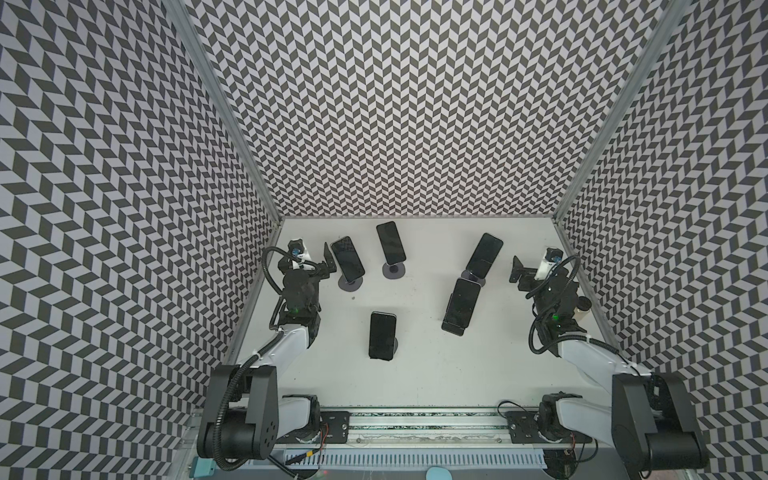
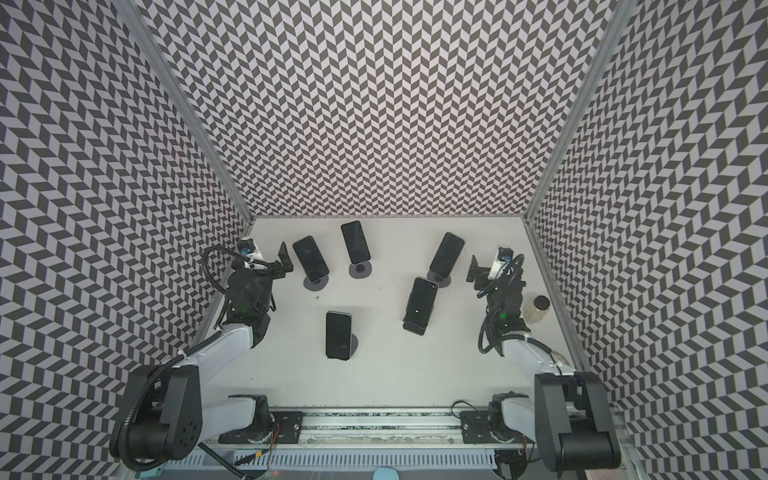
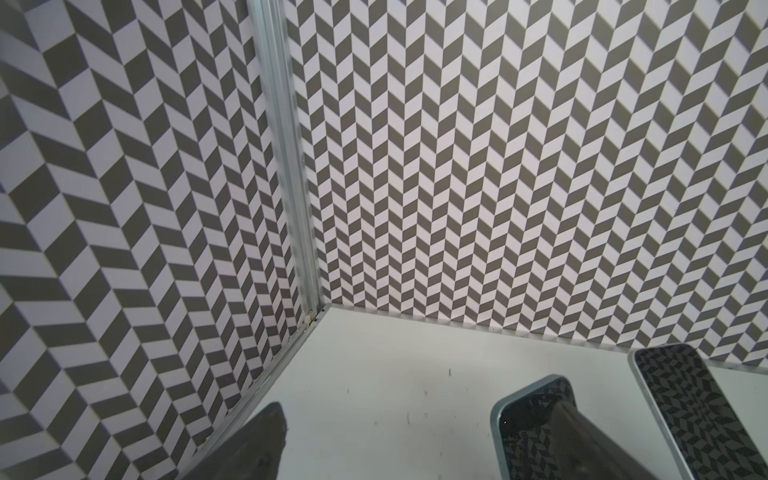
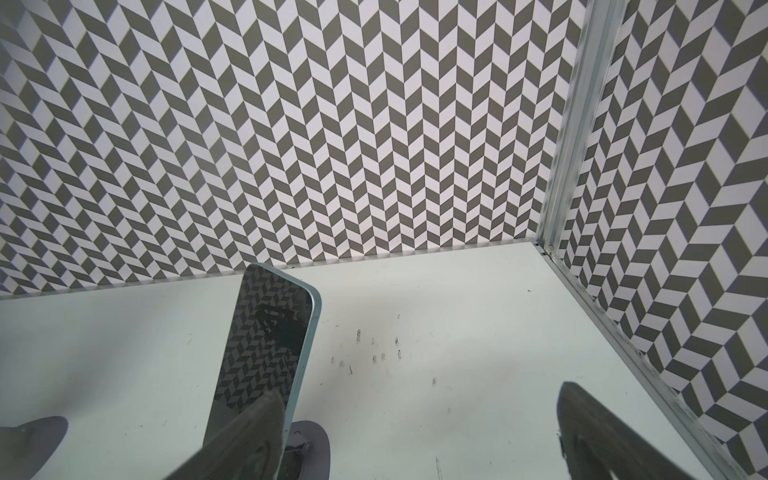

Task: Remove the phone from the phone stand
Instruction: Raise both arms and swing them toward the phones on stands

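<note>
**A:** What sits closest on the counter [image 1: 415,374]?

**B:** In both top views, at lower middle of the frame, the nearest phone [image 1: 382,340]. It is a dark slab leaning back, and a grey round foot [image 1: 395,344] peeks out beside it.

**A:** And past that?

**B:** Right of centre is a second phone [image 1: 460,306], also propped at a tilt. A small jar [image 2: 536,309] stands by the right edge.

**A:** Further back?

**B:** Three more: the far-left phone [image 1: 348,257], the far-middle phone [image 1: 390,247] and the far-right phone [image 1: 484,254]. Each stands on a grey disc [image 1: 394,271].

**A:** How do they look close up?

**B:** Glossy black glass with a pale bluish rim. The screens mirror the zigzag walls [image 1: 415,104].

**A:** The tools?

**B:** The left tool [image 3: 419,449] is spread wide and released, grasping nothing. One finger [image 3: 590,444] overlaps the far-left phone in the left wrist view, and I cannot tell if they touch. The right tool [image 4: 424,440] is equally released and empty, just beside the far-right phone.
</note>
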